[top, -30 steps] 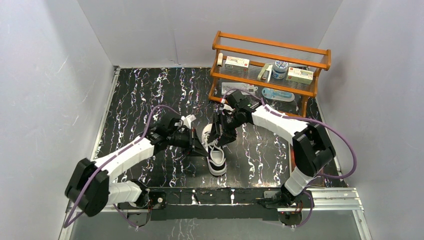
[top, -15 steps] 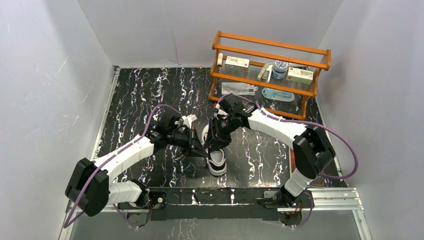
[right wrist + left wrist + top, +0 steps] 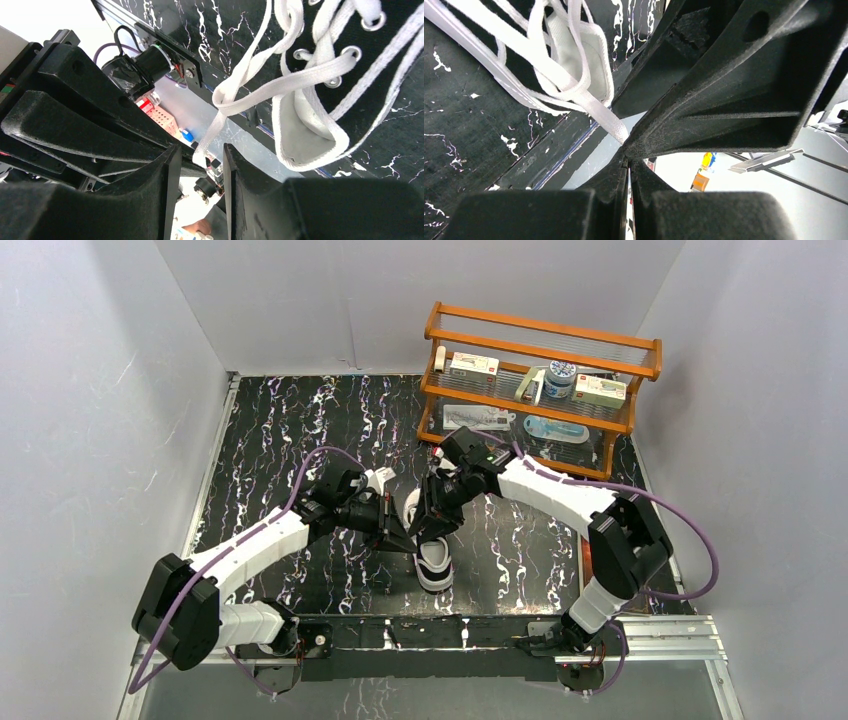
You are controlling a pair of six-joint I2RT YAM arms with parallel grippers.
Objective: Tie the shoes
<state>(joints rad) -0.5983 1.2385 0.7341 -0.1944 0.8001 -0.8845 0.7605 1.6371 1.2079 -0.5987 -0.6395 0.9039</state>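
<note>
Fig. Top view: shows black canvas sneaker (image 3: 433, 562) w/ white sole on dark marbled table (image 3: 280, 430), near front edge, just ahead of arm bases, heel toward them. Places left gripper (image 3: 408, 540) at shoe's left side & right gripper (image 3: 432, 525) over its laced middle, tips close together. Sets orange rack (image 3: 545, 323) w/ small boxes & a jar at far right, well apart from shoe

Left wrist view: shows left gripper (image 3: 628, 172) closed tight, fingers meeting w/ no gap, pinching flat white lace (image 3: 609, 122) at its end. Traces that lace up & left into a loose tangle over sneaker's white lining (image 3: 589, 50). Fills upper right w/ right gripper (image 3: 724, 90), touching or almost touching the pinch point; cannot tell which

Right wrist view: shows right gripper (image 3: 201, 152) w/ jaws apart, gap wider than the lace (image 3: 235, 85) hanging btw. them, so not clamped on it. Follows lace from metal eyelets (image 3: 352, 51) on sneaker (image 3: 370, 75), folded into a drooping loop, down into that gap. Puts left gripper (image 3: 90, 115) alongside at left, its tip by lace's lower end
</note>
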